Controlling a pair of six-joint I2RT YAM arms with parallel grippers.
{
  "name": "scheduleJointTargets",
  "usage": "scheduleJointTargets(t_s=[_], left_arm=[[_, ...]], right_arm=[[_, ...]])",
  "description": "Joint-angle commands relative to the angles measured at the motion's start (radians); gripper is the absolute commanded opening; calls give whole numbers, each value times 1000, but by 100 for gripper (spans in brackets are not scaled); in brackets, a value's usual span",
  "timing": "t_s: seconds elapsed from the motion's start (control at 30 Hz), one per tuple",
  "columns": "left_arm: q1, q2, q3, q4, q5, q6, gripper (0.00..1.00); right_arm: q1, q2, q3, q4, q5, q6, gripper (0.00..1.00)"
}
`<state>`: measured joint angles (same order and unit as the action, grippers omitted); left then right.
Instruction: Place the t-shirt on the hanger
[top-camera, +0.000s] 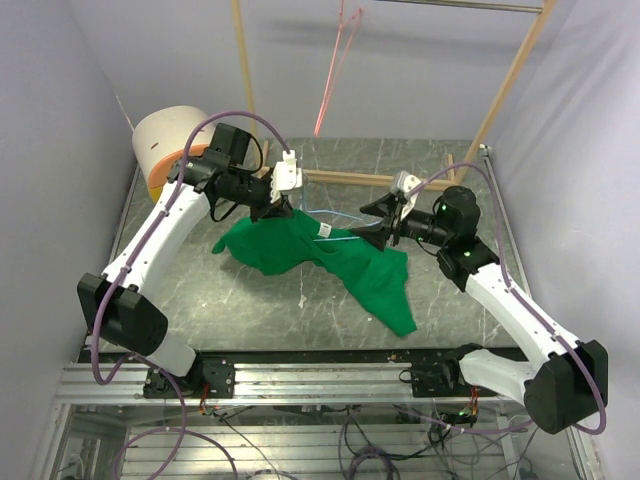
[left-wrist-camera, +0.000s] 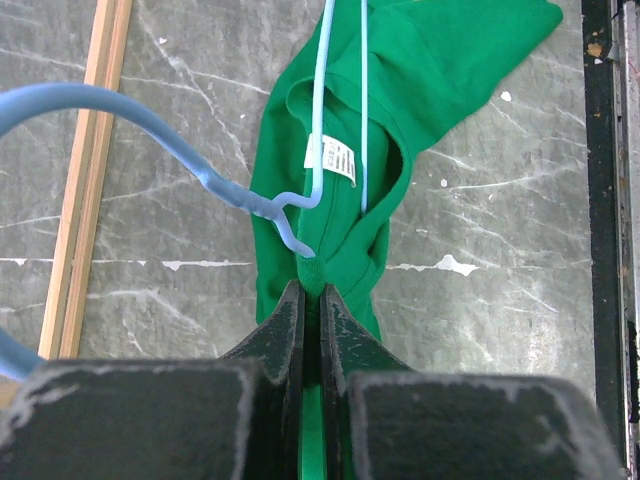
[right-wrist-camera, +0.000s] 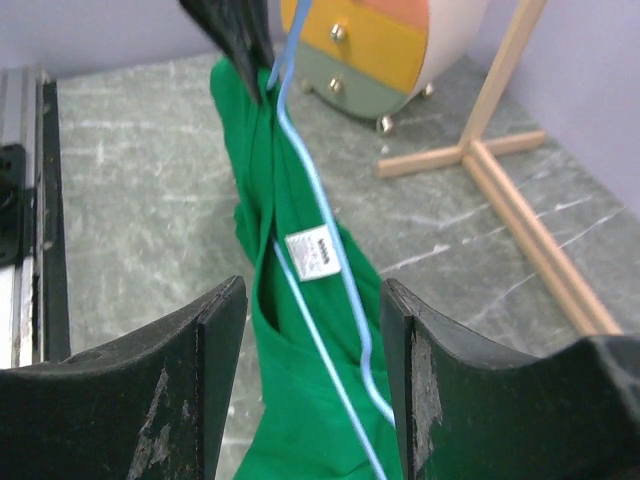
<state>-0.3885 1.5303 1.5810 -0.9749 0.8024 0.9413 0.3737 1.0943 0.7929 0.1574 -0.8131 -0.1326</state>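
Note:
The bright green t-shirt (top-camera: 300, 250) hangs bunched from my left gripper above the marble table, one end trailing toward the front. The light blue wire hanger (top-camera: 335, 213) has its wires running into the neck opening, beside the white label (left-wrist-camera: 330, 160). My left gripper (top-camera: 288, 208) is shut on a fold of the collar (left-wrist-camera: 310, 285), right by the hanger's twisted neck; the hook (left-wrist-camera: 150, 118) curves off to the left. My right gripper (top-camera: 370, 225) is open, with the t-shirt (right-wrist-camera: 300, 400) and the hanger wires (right-wrist-camera: 304, 170) showing between its fingers; I cannot tell whether it touches them.
A pink-red wire hanger (top-camera: 335, 60) hangs from the wooden rack (top-camera: 500, 90) at the back. A small rounded drawer cabinet (top-camera: 165, 135) stands at the back left. The rack's wooden foot (right-wrist-camera: 480, 160) lies on the table (top-camera: 250, 300) behind the shirt.

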Motion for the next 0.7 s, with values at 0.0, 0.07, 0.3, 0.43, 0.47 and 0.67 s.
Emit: scheduleJointTargets(t_s=[0.0, 0.07, 0.3, 0.43, 0.47, 0.67], left_arm=[[8, -37, 1, 4, -9, -15, 7], [8, -42, -3, 8, -1, -21, 7], [8, -60, -20, 30, -1, -39, 7], [8, -64, -19, 30, -5, -37, 7], [8, -64, -18, 30, -6, -38, 7], [7, -72, -16, 35, -7, -53, 7]], right_arm=[[-6, -26, 101, 81, 58, 98, 55], [-10, -16, 156, 71, 146, 165, 55], [-149, 212, 549, -384, 407, 412, 52], [-173, 373, 717, -632, 382, 413, 46], [-173, 403, 743, -690, 379, 410, 45], [-173, 514, 793, -894, 351, 392, 42]])
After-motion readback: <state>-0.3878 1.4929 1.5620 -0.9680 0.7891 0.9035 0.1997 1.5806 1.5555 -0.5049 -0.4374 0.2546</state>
